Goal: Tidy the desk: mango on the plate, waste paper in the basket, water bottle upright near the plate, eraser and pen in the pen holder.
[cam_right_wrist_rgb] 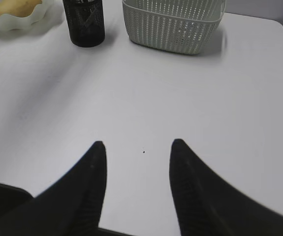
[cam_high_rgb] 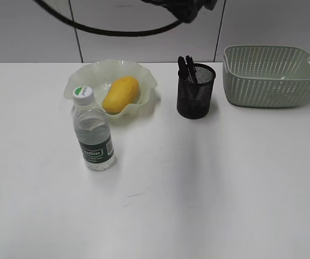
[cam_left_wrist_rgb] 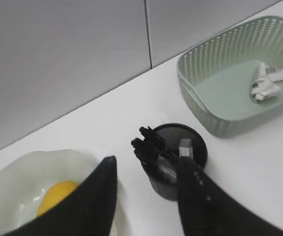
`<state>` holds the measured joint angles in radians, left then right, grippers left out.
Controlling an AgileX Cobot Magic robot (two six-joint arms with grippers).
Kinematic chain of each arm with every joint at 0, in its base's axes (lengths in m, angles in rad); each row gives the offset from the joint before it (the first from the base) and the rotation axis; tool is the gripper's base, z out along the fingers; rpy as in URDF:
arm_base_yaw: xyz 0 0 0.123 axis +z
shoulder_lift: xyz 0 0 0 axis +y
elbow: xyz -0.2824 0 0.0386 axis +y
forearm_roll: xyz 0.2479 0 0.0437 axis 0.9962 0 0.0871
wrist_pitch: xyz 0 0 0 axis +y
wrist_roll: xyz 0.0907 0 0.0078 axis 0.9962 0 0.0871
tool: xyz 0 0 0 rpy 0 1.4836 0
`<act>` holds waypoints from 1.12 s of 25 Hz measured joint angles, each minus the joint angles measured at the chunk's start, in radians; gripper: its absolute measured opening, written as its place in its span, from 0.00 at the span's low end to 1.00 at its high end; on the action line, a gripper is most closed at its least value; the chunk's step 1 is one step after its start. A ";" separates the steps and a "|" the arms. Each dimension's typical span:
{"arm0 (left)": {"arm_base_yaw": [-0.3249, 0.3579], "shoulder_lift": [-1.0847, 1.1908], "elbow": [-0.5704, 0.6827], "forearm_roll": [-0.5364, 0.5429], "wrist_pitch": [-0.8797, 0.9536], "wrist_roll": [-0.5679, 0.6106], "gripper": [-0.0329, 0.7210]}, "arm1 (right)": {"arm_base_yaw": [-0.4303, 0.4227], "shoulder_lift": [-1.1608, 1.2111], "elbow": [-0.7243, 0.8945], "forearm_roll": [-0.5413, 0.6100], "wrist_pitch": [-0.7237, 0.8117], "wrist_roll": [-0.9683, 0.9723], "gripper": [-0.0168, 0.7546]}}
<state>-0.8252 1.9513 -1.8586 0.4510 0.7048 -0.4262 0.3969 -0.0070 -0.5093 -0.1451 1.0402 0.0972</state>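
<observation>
1. White and bare at the near edge, the worktop (cam_high_rgb: 198,205) carries nothing in front of the right pincer (cam_right_wrist_rgb: 137,147); its two dark fingers stand apart with plain surface between them, gripping nothing.

2. Next out stands the water bottle (cam_high_rgb: 93,132), upright, cap on, just in front of the plate (cam_high_rgb: 79,81) and close to its near rim.

3. The mango (cam_high_rgb: 121,94) lies in the plate, its long axis slanting from near-left to far-right.

4. To the right of the plate stands the pen holder (cam_high_rgb: 195,97). A dark pen (cam_high_rgb: 187,67) leans in it, top above the rim; in the left wrist view a small pale block, probably the eraser (cam_left_wrist_rgb: 185,147), lies inside.

5. The left pincer (cam_left_wrist_rgb: 146,182) hangs above the pen holder and slightly to the plate side; its fingers are parted, one towards the plate, one over the cup's rim, and nothing is between them.

6. Farthest right sits the basket (cam_high_rgb: 273,81), close beside the pen holder; the waste paper (cam_left_wrist_rgb: 264,83) rests on its floor.

7. Judged from this, every item is in its place. What matters for the coming move is that the cup and the pen's top are directly under the left pincer, so a straight lift looks safest to avoid knocking the pen. The right arm is far from everything.
</observation>
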 joint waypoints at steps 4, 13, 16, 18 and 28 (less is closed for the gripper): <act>-0.083 -0.331 0.361 0.022 -0.107 0.013 0.44 | 0.000 0.000 0.000 0.000 0.000 -0.001 0.47; -0.157 -1.216 0.989 -0.065 0.025 -0.041 0.44 | 0.000 0.000 0.000 0.000 0.000 -0.001 0.47; -0.157 -1.459 1.097 -0.070 0.183 -0.058 0.44 | 0.000 0.000 0.000 0.001 0.000 -0.001 0.47; -0.157 -1.594 1.166 -0.084 0.259 -0.050 0.44 | 0.000 0.000 0.000 0.001 0.000 -0.001 0.47; -0.157 -1.888 1.299 -0.211 0.328 0.140 0.44 | 0.000 0.000 0.000 0.011 0.000 -0.001 0.47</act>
<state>-0.9825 0.0632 -0.5597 0.2399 1.0323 -0.2864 0.3969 -0.0070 -0.5093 -0.1336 1.0402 0.0961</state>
